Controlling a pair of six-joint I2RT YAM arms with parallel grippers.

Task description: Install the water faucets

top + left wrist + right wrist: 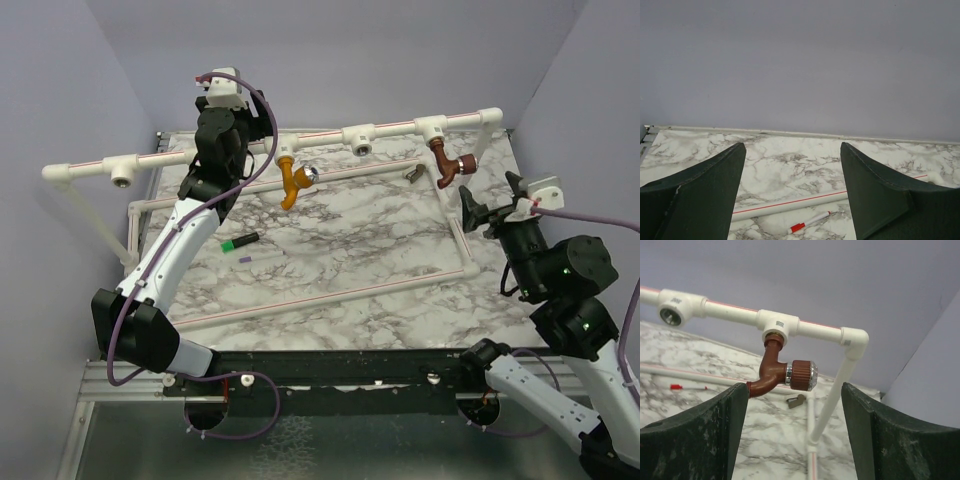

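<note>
An orange-yellow water faucet (pixel 292 182) with a shiny knob hangs from the raised white pipe rail (pixel 395 128), just right of my left arm (pixel 205 170). A reddish-brown faucet (pixel 447 165) (pixel 772 370) hangs screwed into a T-fitting (pixel 778 325) near the rail's right end. My right gripper (pixel 490 200) (pixel 794 386) stands open and empty just right of and below it, apart from it. My left gripper (pixel 792 145) is raised near the rail's left half. It is open and empty, facing the wall.
Two open T-fittings (pixel 122 178) (pixel 360 146) sit on the rail. A low white pipe frame (pixel 330 292) lies on the marble table (pixel 340 235). On the table are a green marker (pixel 240 241), a red marker (pixel 809 221) and a small grey piece (pixel 412 177). Walls stand close on three sides.
</note>
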